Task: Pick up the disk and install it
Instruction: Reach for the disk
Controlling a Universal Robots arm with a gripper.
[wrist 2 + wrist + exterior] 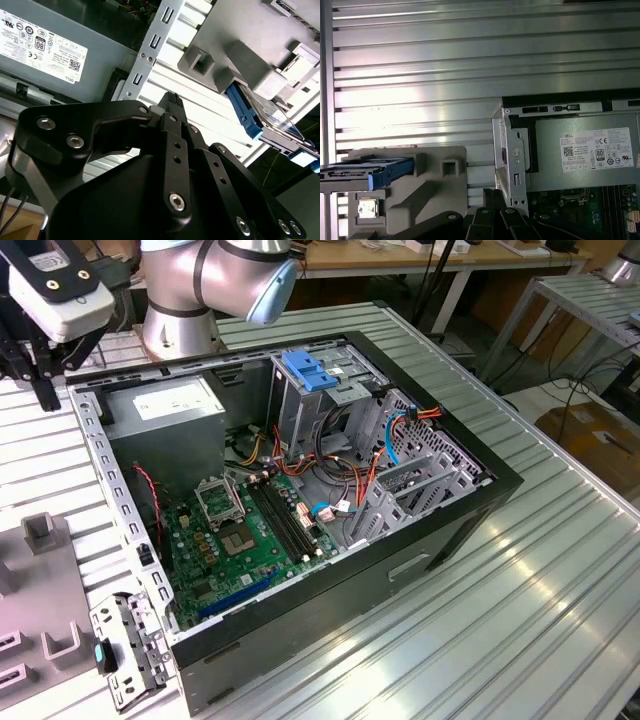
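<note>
Above the ribbed table (420,75), the empty gripper (172,96), pinched together, is hanging between the case (150,50) and the disk (270,120) in its stand (235,55)

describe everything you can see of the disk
The disk is a flat rectangular drive, dark metal by the look, with blue plastic rails along its edges. In both wrist views it sits in a grey holder on the ribbed table, beside the computer case, one end sticking out past the holder. The gripper is apart from it.
</note>
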